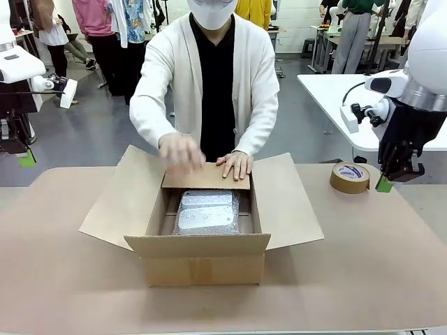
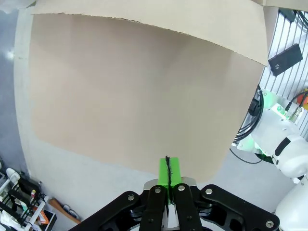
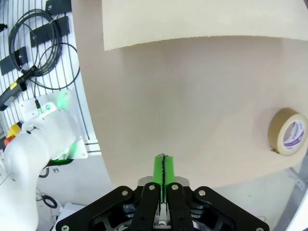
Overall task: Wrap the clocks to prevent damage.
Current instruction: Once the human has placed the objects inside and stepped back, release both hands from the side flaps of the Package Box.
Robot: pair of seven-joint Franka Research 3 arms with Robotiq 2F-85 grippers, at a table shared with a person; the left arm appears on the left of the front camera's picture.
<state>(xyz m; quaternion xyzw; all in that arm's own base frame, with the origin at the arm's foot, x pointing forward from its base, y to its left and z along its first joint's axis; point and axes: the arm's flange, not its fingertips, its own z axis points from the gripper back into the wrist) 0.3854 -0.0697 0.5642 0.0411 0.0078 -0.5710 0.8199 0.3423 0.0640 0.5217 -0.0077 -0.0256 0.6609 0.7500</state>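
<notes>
The clocks (image 1: 206, 212) lie as one bundle in whitish bubble wrap inside an open brown cardboard box (image 1: 205, 259) at the table's middle. A person in a white cardigan presses one hand (image 1: 209, 162) on the box's far flap, folding it inward over the bundle. My left gripper (image 1: 26, 158) hangs shut above the table's far left edge, and its green pads (image 2: 168, 169) meet with nothing between them. My right gripper (image 1: 385, 183) hangs shut at the far right beside the tape roll, its pads (image 3: 164, 171) likewise pressed together and empty.
A brown tape roll (image 1: 350, 177) lies on the table at the back right, also seen as the tape roll (image 3: 288, 131) in the right wrist view. The box's side flaps spread wide to left and right. Tan table covering (image 1: 363, 279) lies bare around the box.
</notes>
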